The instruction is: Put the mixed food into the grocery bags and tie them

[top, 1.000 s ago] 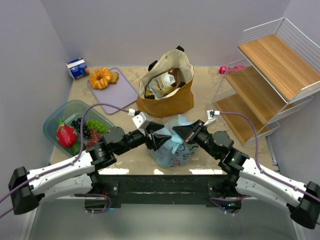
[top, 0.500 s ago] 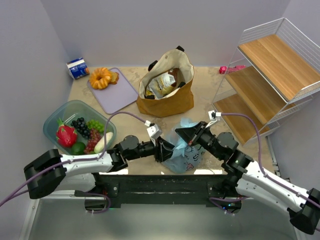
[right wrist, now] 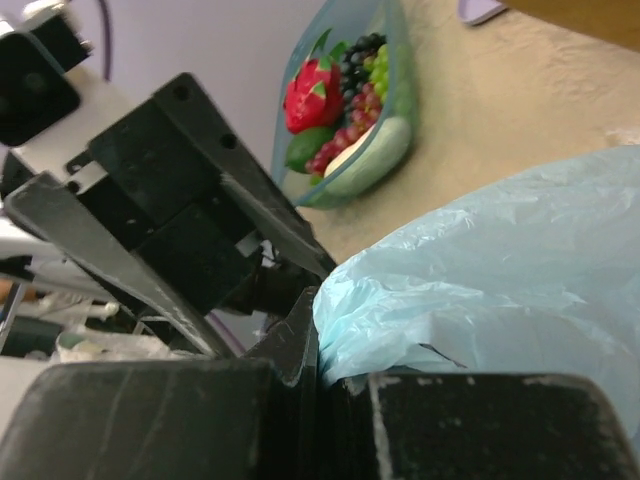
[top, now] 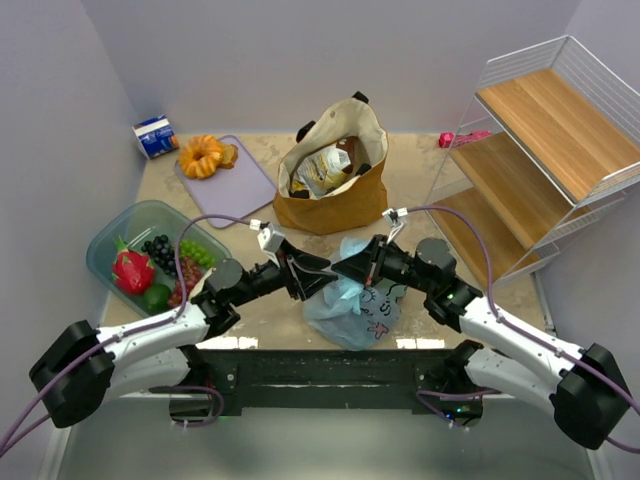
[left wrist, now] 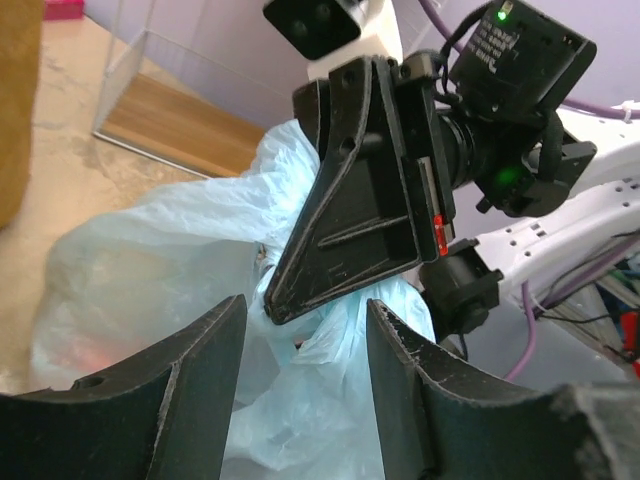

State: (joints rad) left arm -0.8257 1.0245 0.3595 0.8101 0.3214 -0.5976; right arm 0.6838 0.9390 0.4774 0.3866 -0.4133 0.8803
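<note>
The light-blue plastic bag (top: 352, 306) sits at the near table edge between my arms. My right gripper (top: 350, 272) is shut on a bunched fold at the bag's top; in the right wrist view (right wrist: 335, 372) the plastic (right wrist: 480, 290) is pinched between the jaws. My left gripper (top: 314, 279) is open just left of it, tip to tip with the right; in the left wrist view (left wrist: 305, 350) bag plastic (left wrist: 170, 260) lies between and beyond its fingers. The mustard tote (top: 335, 190) stands behind, open, with snack packets (top: 325, 170) inside.
A teal tub (top: 108, 240) of fruit sits at the left. A purple board (top: 245, 185) with a pastry (top: 203, 155) and a blue carton (top: 156, 136) lie at the back left. A wire shelf rack (top: 540, 150) stands at the right, a pink item (top: 462, 138) beside it.
My left gripper has moved down at the bag's left side. My right gripper has moved left with the bag's top still pinched.
</note>
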